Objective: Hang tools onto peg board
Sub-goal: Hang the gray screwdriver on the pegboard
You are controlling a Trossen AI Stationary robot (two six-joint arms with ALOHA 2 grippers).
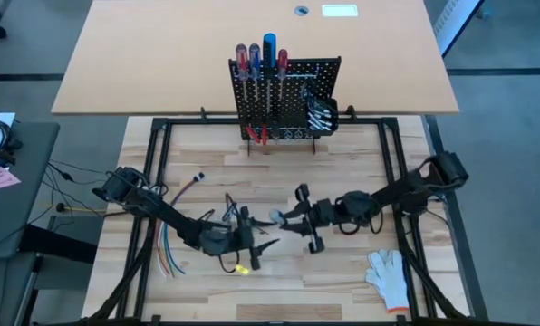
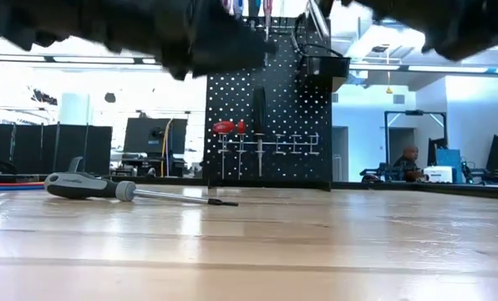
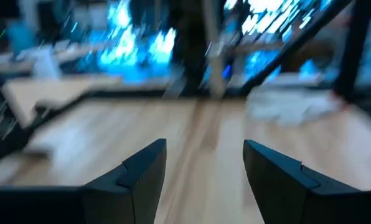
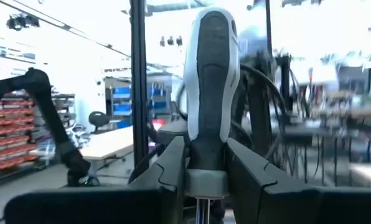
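Observation:
The peg board (image 1: pixel 288 100) stands upright at the table's far middle. Red- and blue-handled screwdrivers (image 1: pixel 261 59), red pliers (image 1: pixel 257 134) and silver wrenches (image 1: pixel 320 110) hang on it. My right gripper (image 4: pixel 205 155) reaches in from the right, near the table's middle (image 1: pixel 294 217), shut on a grey-and-black-handled screwdriver (image 4: pixel 211 81). Just left of it my left gripper (image 3: pixel 204 180) is open, with nothing between its fingers (image 1: pixel 255 240). In the low view a grey-and-black-handled screwdriver (image 2: pixel 107 187) lies flat on the table. My right gripper pinches the screwdriver between its two fingers at the handle's grey collar (image 4: pixel 205 182), where the shaft begins. The fingers come from the table's right, about level, and lie along the tool. The handle sticks out past the fingertips and the shaft (image 4: pixel 201 208) runs back between them.
A white glove (image 1: pixel 390 276) lies at the near right. A bundle of coloured wires (image 1: pixel 170 258) lies at the near left beside my left arm. Black frame bars (image 1: pixel 157 163) run along the table's sides. Bare wood lies between the grippers and the peg board.

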